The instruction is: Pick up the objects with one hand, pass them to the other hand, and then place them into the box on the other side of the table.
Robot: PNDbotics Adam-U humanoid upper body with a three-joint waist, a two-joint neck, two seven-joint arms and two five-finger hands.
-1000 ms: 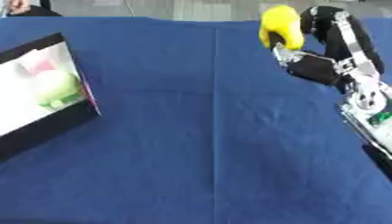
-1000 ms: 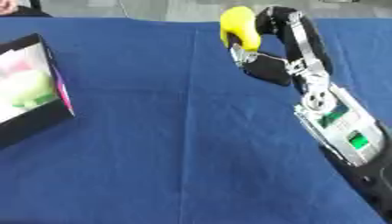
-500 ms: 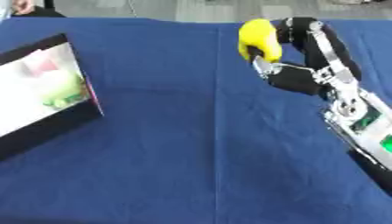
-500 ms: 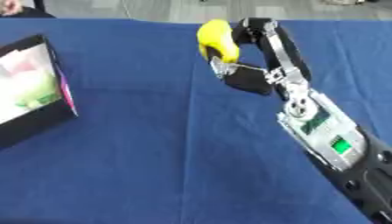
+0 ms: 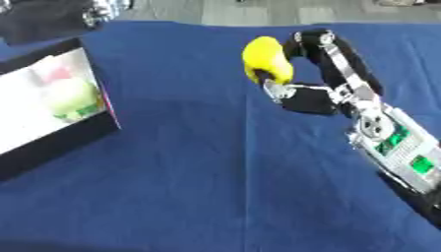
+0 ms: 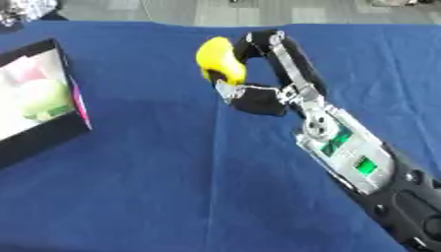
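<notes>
Nearest, bare blue tablecloth [image 5: 198, 197] across the whole lower part of both views, wide and uncluttered from left edge to the arm. At the lower right, black and silver forearm with green lights, rising diagonally toward the centre. Further up, right hand [image 6: 258, 96] held above the cloth near mid-table, fingers and thumb curled round a yellow object [image 5: 267, 61], lifted clear of the surface. Open cloth between hand and box, nothing lying in that stretch. At the left edge, black box [image 5: 65, 142] tilted, cut off by the frame, with a pale green object [image 5: 71, 97] and something pinkish inside. Beyond, far table edge against grey floor. Left hand partly visible at the top-left corner.
</notes>
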